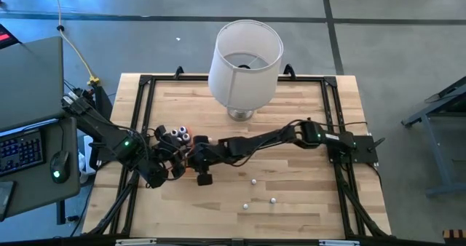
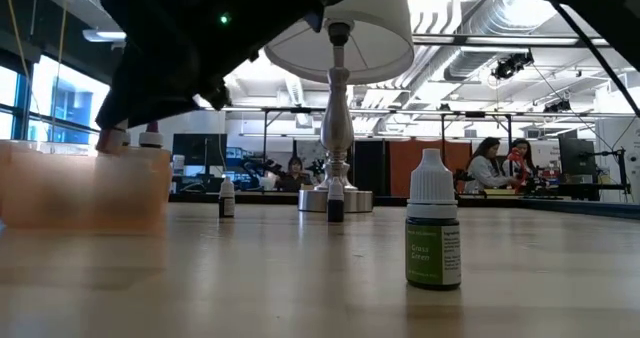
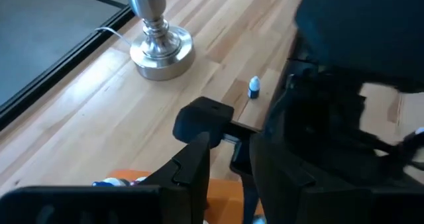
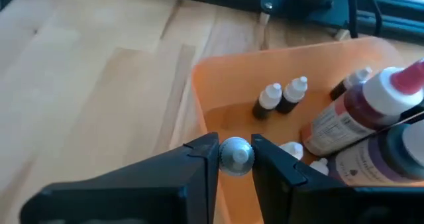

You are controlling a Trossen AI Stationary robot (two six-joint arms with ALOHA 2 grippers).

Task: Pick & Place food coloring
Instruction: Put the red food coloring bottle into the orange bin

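Desk of pale wood, lampshade at its far side. Orange tray near the left edge, several food colouring bottles standing inside. Right gripper over the tray's rim, jaws clamped on one small bottle by its cap. Left gripper close by; jaws apart, empty. Five loose bottles remain on bare wood. Likely light, rigid, smooth plastic; tip easily. Best held across cap or neck.

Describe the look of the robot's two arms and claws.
Both arms are dark, jointed and slim, with black cables along them. The left arm shows a small green light. The right claw has two flat, blocky black fingers; the left claw looks alike.
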